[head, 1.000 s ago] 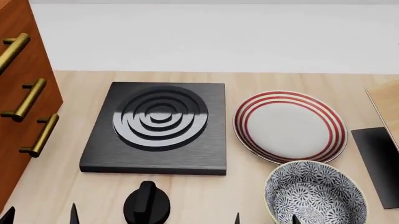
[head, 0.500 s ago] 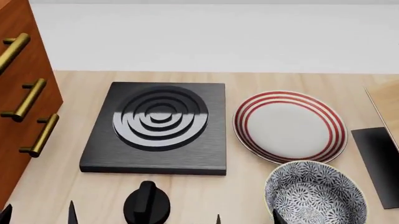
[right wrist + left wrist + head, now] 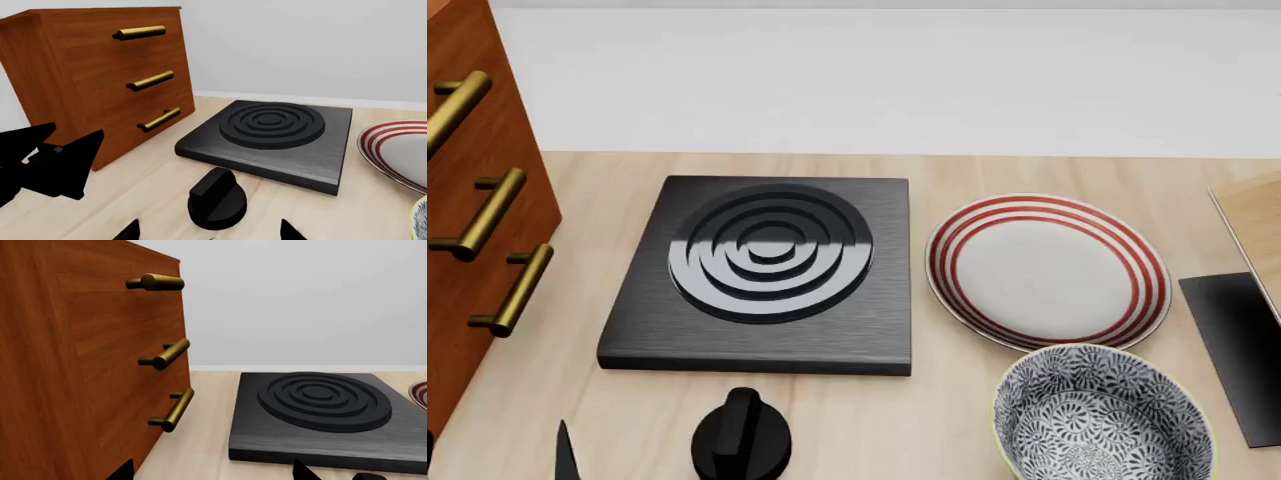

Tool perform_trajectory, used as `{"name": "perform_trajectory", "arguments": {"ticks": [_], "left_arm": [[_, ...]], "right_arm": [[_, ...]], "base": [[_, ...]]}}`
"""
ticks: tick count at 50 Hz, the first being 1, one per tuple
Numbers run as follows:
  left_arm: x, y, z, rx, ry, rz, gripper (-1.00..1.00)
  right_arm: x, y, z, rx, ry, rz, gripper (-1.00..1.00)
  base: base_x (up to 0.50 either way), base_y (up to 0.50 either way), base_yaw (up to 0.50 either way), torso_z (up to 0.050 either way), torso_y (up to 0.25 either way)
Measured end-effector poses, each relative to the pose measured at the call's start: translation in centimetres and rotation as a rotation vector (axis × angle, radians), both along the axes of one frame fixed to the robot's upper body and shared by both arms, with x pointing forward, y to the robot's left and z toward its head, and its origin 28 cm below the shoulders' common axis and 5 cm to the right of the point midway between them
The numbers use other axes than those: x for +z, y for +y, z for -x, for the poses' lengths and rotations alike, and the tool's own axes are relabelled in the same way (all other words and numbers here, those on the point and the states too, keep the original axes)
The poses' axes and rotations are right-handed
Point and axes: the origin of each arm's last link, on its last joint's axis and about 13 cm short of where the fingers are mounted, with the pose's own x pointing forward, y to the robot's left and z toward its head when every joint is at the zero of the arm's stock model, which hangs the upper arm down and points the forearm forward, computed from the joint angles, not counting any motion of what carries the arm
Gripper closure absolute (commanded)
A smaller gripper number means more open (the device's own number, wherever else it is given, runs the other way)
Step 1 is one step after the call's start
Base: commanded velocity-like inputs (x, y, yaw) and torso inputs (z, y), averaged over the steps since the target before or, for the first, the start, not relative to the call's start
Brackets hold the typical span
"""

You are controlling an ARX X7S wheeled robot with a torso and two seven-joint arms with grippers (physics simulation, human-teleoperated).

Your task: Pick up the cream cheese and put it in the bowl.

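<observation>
Our left pincer [image 3: 210, 471] shows two black fingertips spread well apart, open and empty, low over the counter [image 3: 961, 170] beside the wooden drawer cabinet [image 3: 467, 230]; our right pincer [image 3: 210, 231] is likewise open, its tips flanking a black knob [image 3: 217, 198]. Beyond them lie the black burner plate [image 3: 767, 270] and the red-striped plate [image 3: 1048, 270], with the bowl [image 3: 1101, 415] just in front of that plate. We cannot find the cream cheese in any view.
</observation>
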Motion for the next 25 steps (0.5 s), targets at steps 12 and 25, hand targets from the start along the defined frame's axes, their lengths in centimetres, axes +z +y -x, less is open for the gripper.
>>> {"name": "perform_trajectory", "arguments": {"ticks": [12,25], "left_arm": [[0.04,0.08,-0.09,0.006,-0.001,-0.001,-1.0],[0.15,0.1,-0.12,0.009,-0.005,-0.003,-1.0]], "right_arm": [[-0.25,0.02,0.08,0.028,0.095,0.098,-1.0],[-0.4,0.3,0.79,0.101,0.133,0.173,-1.0]], "base": [[0.0,0.0,0.0,0.0,0.0],[0.0,0.0,0.0,0.0,0.0]]}}
